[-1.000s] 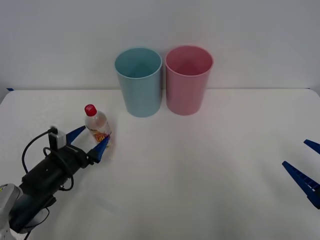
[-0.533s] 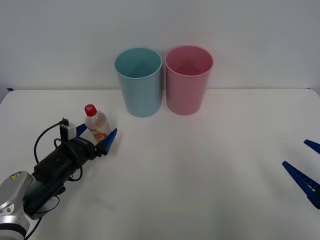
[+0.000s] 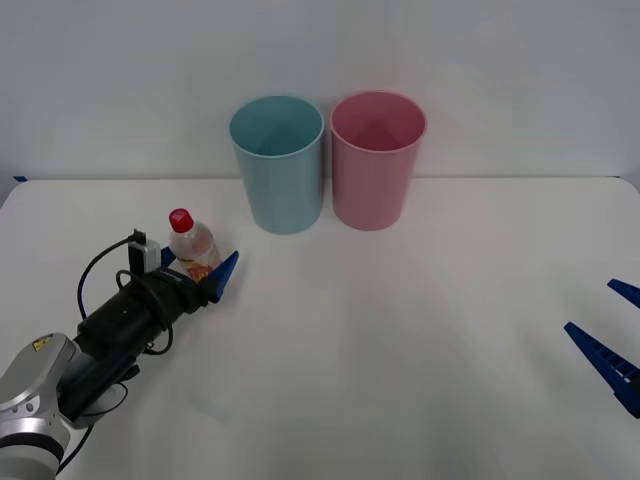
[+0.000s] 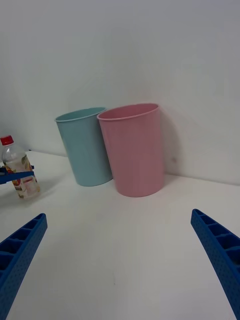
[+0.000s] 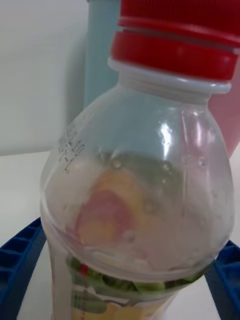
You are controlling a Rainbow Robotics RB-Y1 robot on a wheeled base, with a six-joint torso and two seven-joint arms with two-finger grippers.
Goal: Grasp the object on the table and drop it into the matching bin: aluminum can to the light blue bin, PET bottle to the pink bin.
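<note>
On the left of the wide white flat table, the left gripper reaches forward low over the surface, its blue ribbed fingers spread wide, one on each side of the small clear plastic PET bottle. The bottle stands upright on the tabletop between those fingers; whether either finger touches it cannot be told. It has a red screw cap, a rounded clear shoulder below the cap, and a label banded in orange, yellow and red around its lower body. From the left wrist view the bottle sits very close to the camera, its ridged red cap above a clear dome with pale orange, pink and green colours showing through the plastic, and a blue finger at each lower corner.

Behind and to the right of the bottle stands the tall round light blue plastic bin, upright and open at the top. Just beside it, to the right, stands the same-shaped tall round pink plastic bin; their rims look almost touching.

Far to the right, the right gripper hangs near the table's edge, well apart from the bins, its blue fingers spread wide.
</note>
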